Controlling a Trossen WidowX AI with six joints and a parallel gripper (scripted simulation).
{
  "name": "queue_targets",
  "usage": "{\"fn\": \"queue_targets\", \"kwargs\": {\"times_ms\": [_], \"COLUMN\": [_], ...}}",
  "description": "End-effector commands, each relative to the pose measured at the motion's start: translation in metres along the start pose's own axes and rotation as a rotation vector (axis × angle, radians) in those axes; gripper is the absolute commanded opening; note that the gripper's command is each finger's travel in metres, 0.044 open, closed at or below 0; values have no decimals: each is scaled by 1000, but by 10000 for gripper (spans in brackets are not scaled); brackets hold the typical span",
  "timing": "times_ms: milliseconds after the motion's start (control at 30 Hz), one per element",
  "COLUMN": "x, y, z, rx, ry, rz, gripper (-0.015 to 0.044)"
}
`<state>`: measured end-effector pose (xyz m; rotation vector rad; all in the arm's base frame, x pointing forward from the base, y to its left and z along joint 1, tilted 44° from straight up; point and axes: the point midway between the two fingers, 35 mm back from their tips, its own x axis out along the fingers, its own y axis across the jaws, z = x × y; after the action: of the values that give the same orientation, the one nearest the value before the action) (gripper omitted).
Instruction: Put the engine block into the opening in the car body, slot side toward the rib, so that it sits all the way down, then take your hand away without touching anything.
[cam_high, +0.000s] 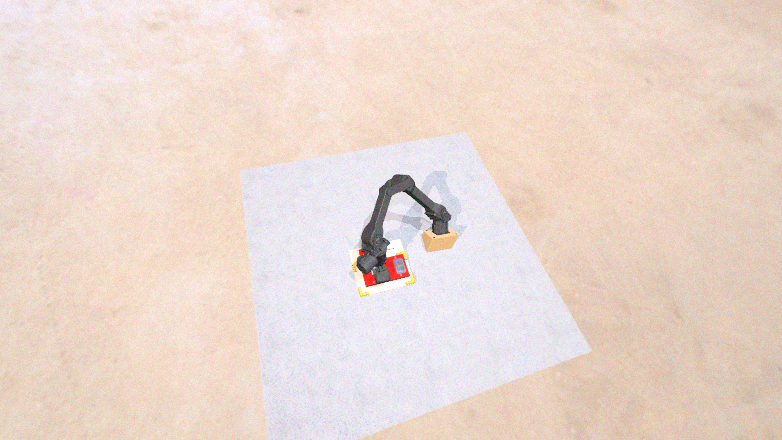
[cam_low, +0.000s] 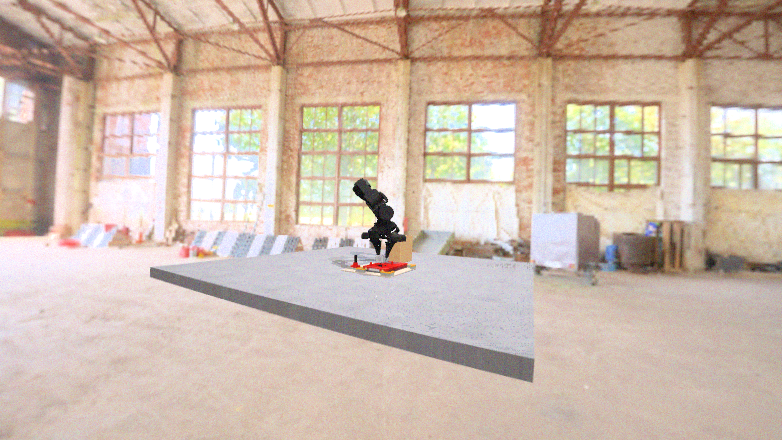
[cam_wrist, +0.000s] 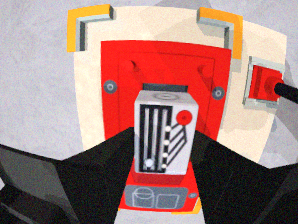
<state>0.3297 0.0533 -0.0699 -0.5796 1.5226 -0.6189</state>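
Note:
The engine block (cam_wrist: 165, 150) (cam_low: 382, 258) is pale grey, with black and white stripes and a red disc on its visible face. My gripper (cam_wrist: 162, 135) (cam_low: 382, 256) is shut on the engine block, with one dark finger on each side. The block is upright over the red car body (cam_wrist: 115, 115) (cam_high: 394, 275) (cam_low: 401, 266). A dark strip of the opening (cam_wrist: 165, 88) shows just beyond the block in the wrist view; the rest of the opening is hidden under it. The block's lower end, its slot and the rib cannot be made out.
The car body lies on a cream board (cam_wrist: 160, 22) with yellow corner brackets (cam_wrist: 72, 30) (cam_wrist: 237, 32). A red part (cam_wrist: 261, 82) (cam_low: 355, 264) with a black upright handle sits in a grey holder at the board's side. The arm's tan base block (cam_high: 440, 241) (cam_low: 403, 250) stands nearby.

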Motion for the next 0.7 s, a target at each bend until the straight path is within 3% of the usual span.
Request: {"fn": "queue_targets", "kwargs": {"times_ms": [0,667], "x": [1,6], "y": [0,0], "z": [0,0], "rx": [-8,-3], "ry": [0,0], "rz": [0,0], "gripper": [158,158]}}
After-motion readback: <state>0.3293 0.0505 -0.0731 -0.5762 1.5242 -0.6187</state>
